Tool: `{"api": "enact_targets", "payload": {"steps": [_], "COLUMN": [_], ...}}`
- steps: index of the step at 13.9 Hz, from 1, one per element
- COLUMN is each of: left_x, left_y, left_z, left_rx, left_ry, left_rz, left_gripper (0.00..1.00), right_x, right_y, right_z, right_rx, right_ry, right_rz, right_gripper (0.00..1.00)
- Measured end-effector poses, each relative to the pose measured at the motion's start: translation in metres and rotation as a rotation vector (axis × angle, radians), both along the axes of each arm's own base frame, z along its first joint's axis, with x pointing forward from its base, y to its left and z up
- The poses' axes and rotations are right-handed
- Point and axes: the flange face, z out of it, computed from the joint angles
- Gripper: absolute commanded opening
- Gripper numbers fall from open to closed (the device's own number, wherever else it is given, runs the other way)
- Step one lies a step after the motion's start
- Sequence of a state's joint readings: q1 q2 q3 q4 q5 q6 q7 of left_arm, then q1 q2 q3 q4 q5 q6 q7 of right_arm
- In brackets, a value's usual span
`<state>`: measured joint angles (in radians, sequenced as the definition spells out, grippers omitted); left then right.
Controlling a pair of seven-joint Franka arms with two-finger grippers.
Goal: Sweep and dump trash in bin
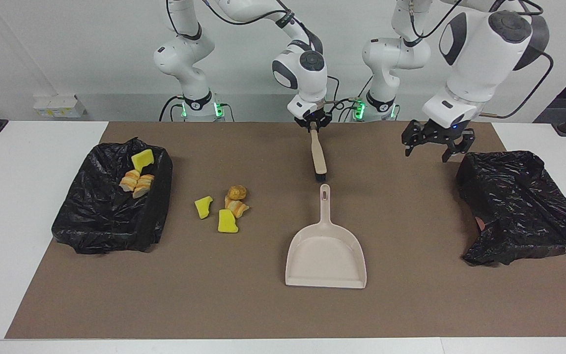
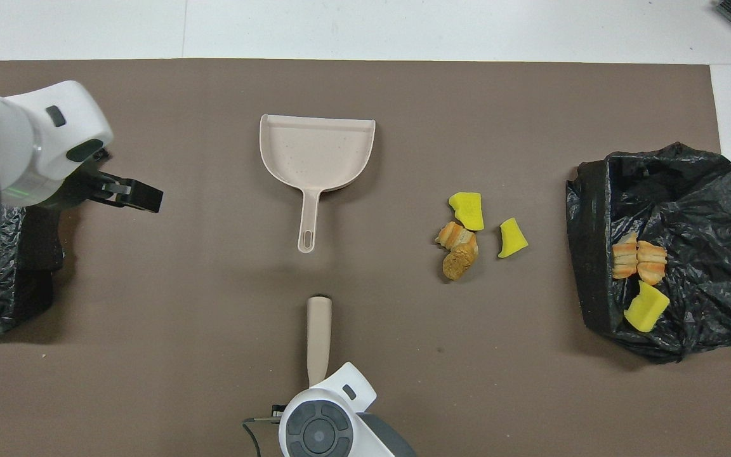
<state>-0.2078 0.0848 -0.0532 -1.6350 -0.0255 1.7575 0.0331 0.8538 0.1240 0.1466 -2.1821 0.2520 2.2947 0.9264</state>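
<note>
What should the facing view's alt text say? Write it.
The right pincer is shut on the brush's handle end. Loose trash lies on the mat between the dustpan and a bin holding more; the open left pincer hangs beside the other bin.

Facing view: high, across the tabletop (image 1: pixel 273 305), looking toward the robots. Overhead view: steeply downward from above the robots' end. Both show most of the brown mat (image 2: pixel 213 317).
</note>
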Motion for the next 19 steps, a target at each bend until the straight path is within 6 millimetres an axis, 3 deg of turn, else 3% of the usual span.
{"api": "enact_targets", "payload": {"steps": [2,4,6,9,12,17,19], "left_x": [0.004,0.005,0.005,0.004,0.005,-0.018,-0.023], "left_y": [-0.04,-0.08,-0.121,-0.164,-0.181,-0.196,-0.2], "left_z": [-0.024,-0.051,-0.083,-0.129,-0.157,-0.189,-0.196], "left_rx": [-0.004,-0.01,-0.019,-0.028,-0.039,-0.018,-0.016], "left_ry": [0.001,0.002,-0.003,-0.003,-0.012,0.025,0.028], "left_rz": [-0.026,-0.02,-0.004,0.022,0.066,0.082,0.081], "left_gripper": [1.0,1.0,1.0,1.0,1.0,0.96,0.84], "right_x": [0.004,0.023,0.055,0.105,0.137,0.159,0.16], "right_y": [-0.007,-0.031,-0.08,-0.176,-0.227,-0.262,-0.265], "right_z": [0.001,0.016,0.049,0.097,0.092,0.076,0.076], "right_rx": [-0.025,-0.057,-0.073,-0.031,0.004,-0.013,-0.016], "right_ry": [0.022,0.054,0.094,0.104,0.093,0.08,0.078], "right_rz": [-0.006,-0.015,0.001,0.027,0.047,0.077,0.082], "right_gripper": [0.0,0.0,0.0,0.0,0.0,0.0,0.0]}}
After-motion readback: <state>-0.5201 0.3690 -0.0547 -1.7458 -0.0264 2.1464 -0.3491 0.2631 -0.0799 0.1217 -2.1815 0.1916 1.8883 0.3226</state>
